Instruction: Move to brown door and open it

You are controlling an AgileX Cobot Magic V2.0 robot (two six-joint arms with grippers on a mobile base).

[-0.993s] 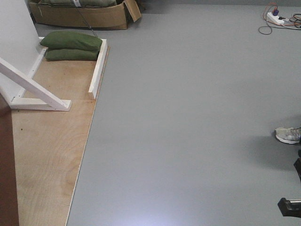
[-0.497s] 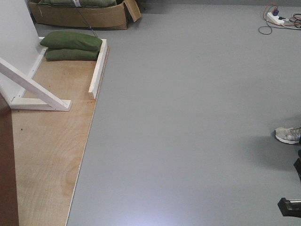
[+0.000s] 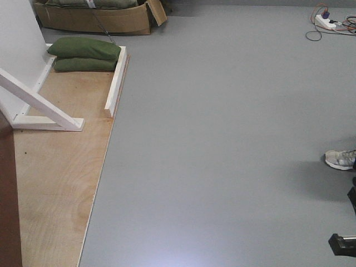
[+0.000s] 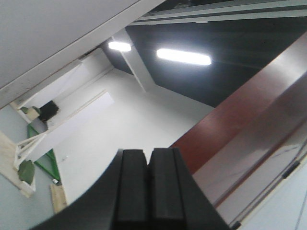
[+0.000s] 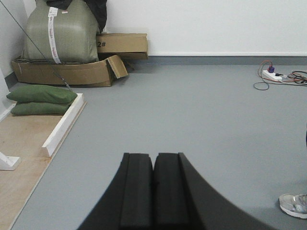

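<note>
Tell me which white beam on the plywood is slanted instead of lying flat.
The brace at far left, rising diagonally toward the white wall. The long rail beside the green sandbags lies flat along the plywood edge.

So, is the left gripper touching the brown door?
Cannot tell. In the left wrist view the brown door passes behind one side of the shut left gripper; neither gap nor contact shows.

You have one legible marking: "2#", dark characters on the side of the flat cardboard box (image 5: 122,43) by the wall. The white band (image 5: 52,40) across the big sack (image 5: 72,33) carries print too small to read.
</note>
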